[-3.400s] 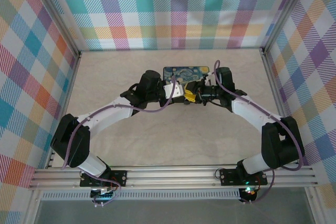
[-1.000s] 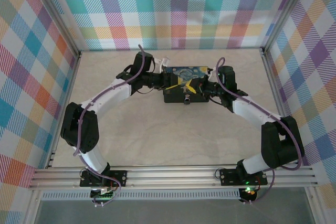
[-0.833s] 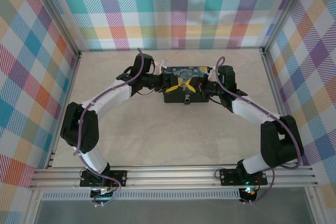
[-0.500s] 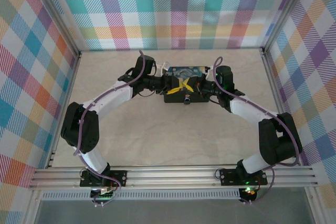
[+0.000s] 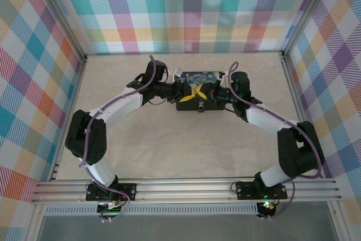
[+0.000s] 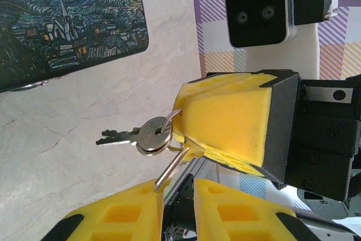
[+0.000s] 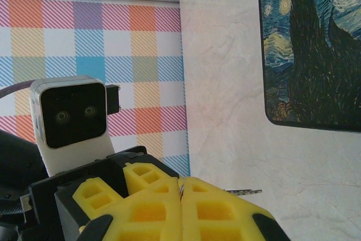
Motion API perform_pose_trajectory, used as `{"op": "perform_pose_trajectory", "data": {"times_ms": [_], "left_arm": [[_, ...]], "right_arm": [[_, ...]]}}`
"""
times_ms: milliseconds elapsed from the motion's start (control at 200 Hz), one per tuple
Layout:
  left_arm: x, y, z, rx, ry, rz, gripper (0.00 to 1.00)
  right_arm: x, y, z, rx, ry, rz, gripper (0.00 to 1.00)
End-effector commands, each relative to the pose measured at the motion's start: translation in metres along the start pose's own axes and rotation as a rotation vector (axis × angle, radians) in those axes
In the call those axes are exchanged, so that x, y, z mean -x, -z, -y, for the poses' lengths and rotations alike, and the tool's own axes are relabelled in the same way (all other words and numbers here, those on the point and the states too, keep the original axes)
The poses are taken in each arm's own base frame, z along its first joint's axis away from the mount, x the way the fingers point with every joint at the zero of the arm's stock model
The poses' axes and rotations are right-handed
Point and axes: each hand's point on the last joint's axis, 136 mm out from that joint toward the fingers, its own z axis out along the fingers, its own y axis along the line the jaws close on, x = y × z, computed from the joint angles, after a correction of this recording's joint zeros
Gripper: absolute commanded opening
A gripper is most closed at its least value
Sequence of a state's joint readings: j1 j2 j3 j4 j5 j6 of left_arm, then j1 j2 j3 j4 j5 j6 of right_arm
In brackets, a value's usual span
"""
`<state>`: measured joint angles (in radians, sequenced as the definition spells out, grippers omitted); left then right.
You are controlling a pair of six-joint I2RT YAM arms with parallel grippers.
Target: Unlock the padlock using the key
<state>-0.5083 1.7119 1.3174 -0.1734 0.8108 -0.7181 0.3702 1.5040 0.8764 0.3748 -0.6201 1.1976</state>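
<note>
- Jaws of right gripper are pressed together on key ring; key dangles from it above desk.
- Left gripper is nearly closed beside wire loop; whether it grips is unclear.
- Painted box lies nearby.

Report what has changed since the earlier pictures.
The left arm turned its gripper. The left gripper is now a little more open near the key ring. The right gripper edged left. It has also shut on the key ring. Unchanged: the box in place.
</note>
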Motion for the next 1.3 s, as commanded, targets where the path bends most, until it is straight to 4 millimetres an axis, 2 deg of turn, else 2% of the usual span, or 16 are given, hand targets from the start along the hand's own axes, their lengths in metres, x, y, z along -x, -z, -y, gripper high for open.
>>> {"op": "perform_pose_trajectory", "data": {"times_ms": [0, 360, 450, 535, 610, 720, 835, 970, 1125, 1190, 1295], "left_arm": [[0.003, -0.002, 0.002, -0.020, -0.023, 0.012, 0.21], [0.008, 0.002, 0.004, -0.044, -0.033, 0.026, 0.14], [0.008, 0.002, 0.004, -0.060, -0.043, 0.019, 0.03], [0.005, 0.003, 0.004, -0.072, -0.076, -0.001, 0.00], [0.000, 0.005, -0.003, -0.053, -0.101, -0.032, 0.00], [-0.010, 0.007, -0.017, -0.001, -0.144, -0.093, 0.00], [-0.022, 0.007, -0.021, -0.001, -0.181, -0.163, 0.00], [-0.030, 0.009, -0.019, -0.023, -0.217, -0.205, 0.00], [-0.029, 0.010, -0.044, 0.084, -0.164, -0.200, 0.00], [-0.027, 0.013, -0.060, 0.131, -0.134, -0.169, 0.00], [-0.015, 0.028, -0.090, 0.183, -0.041, -0.063, 0.16]], "right_arm": [[-0.014, -0.003, -0.005, 0.030, 0.016, -0.049, 0.03], [-0.025, -0.006, -0.007, 0.035, 0.025, -0.089, 0.05], [-0.030, -0.007, -0.005, 0.032, 0.030, -0.104, 0.08], [-0.033, -0.005, -0.004, 0.025, 0.043, -0.111, 0.15], [-0.034, -0.001, 0.000, -0.006, 0.068, -0.108, 0.29], [-0.028, 0.014, 0.020, -0.125, 0.115, -0.077, 0.44], [-0.016, 0.037, 0.033, -0.178, 0.141, -0.037, 0.49], [-0.015, 0.046, 0.026, -0.147, 0.240, -0.065, 0.48], [-0.018, 0.048, 0.034, -0.180, 0.235, -0.118, 0.46], [-0.028, 0.048, 0.043, -0.190, 0.221, -0.156, 0.40], [-0.051, 0.045, 0.072, -0.300, 0.232, -0.216, 0.39]]}}
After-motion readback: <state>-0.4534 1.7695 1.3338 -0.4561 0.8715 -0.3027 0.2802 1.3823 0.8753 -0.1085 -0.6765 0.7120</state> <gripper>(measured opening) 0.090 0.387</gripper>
